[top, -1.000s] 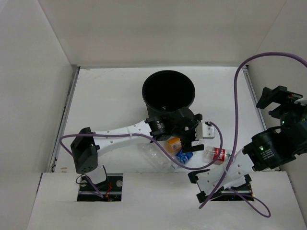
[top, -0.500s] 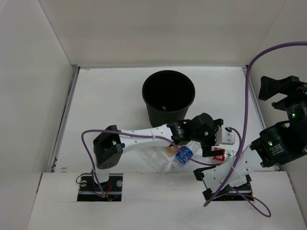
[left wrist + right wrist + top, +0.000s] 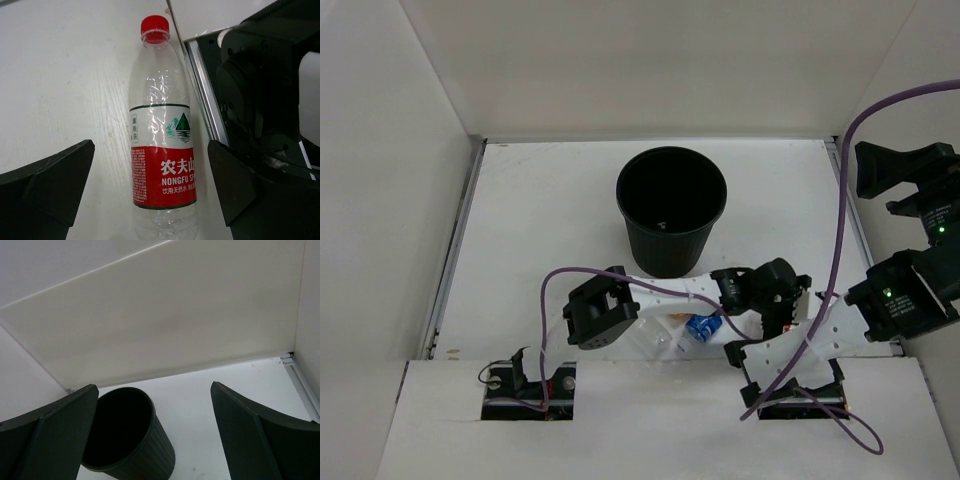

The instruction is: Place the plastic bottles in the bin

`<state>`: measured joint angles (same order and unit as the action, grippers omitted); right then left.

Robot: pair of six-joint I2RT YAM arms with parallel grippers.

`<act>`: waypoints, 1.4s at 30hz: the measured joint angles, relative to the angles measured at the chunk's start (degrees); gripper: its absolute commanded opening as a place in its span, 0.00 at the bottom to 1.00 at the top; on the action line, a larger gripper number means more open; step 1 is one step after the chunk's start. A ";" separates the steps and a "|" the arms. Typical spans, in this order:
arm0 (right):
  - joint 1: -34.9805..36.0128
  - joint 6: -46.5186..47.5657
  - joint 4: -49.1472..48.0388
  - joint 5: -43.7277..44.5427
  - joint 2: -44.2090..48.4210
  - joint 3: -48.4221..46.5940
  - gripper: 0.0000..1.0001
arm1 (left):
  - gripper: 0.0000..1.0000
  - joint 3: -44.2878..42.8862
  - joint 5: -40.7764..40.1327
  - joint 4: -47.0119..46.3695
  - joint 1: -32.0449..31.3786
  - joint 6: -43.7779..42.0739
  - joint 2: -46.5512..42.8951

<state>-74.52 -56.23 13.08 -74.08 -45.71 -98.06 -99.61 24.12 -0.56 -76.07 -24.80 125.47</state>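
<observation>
Since half a second ago the left arm has swung further right and toward the near edge. Its left gripper (image 3: 782,312) has come down over the red-capped bottle.

Top view:
- We list the black round plastic bin (image 3: 670,212) upright at mid-table on the white table (image 3: 540,220), well apart from both grippers.
- The clear bottle with blue label (image 3: 700,327) and the plain clear bottle (image 3: 655,342) lie under the left forearm.
- We cannot make out the orange one.
- The right gripper (image 3: 866,170) hangs high at the right wall.

Left wrist view:
- The clear plastic bottle with red cap and red label (image 3: 162,150) lies flat on the table, cap pointing away from the camera.
- The left gripper (image 3: 151,147) has its jaws spread, one finger (image 3: 55,180) on each side of the bottle and neither touching it.
- A black arm part lies just beside the bottle's right.

Right wrist view:
- The right gripper (image 3: 154,389) is spread wide and holds nothing.
- We see the bin (image 3: 159,450) below it, to the left.
</observation>
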 measured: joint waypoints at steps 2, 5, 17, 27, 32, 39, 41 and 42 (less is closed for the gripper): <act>-2.62 -2.82 -3.63 -1.18 -0.76 0.00 1.00 | 1.00 -0.72 0.44 1.20 0.00 -0.35 1.03; -4.63 -7.56 -9.22 -2.75 -2.29 -0.02 1.00 | 1.00 -1.55 0.50 2.69 0.00 -1.16 2.10; -4.96 -21.24 -26.36 -5.75 -6.01 0.79 1.00 | 0.69 -6.97 -2.97 6.58 -0.13 -4.76 10.84; -4.76 -22.95 -31.80 -6.27 -7.93 2.99 1.00 | 0.18 -11.10 -7.48 10.23 0.13 -6.45 11.08; -4.35 -23.04 -33.86 -6.27 -9.88 4.90 1.00 | 0.16 -17.79 -8.98 14.40 2.86 -6.14 10.99; -3.69 -21.70 -36.72 -6.56 -12.55 11.65 1.00 | 0.17 -36.98 -11.04 17.66 7.15 -5.35 8.72; -3.37 -20.72 -36.74 -6.56 -13.70 12.76 1.00 | 0.17 -38.12 -11.56 17.73 7.96 -5.62 5.49; -3.23 -20.28 -36.72 -6.58 -14.40 13.07 1.00 | 0.17 -38.16 -11.91 17.77 8.28 -5.90 3.52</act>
<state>-77.76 -76.51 -23.64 -80.66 -60.12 -84.99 -137.78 12.21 17.21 -67.79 -30.70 128.99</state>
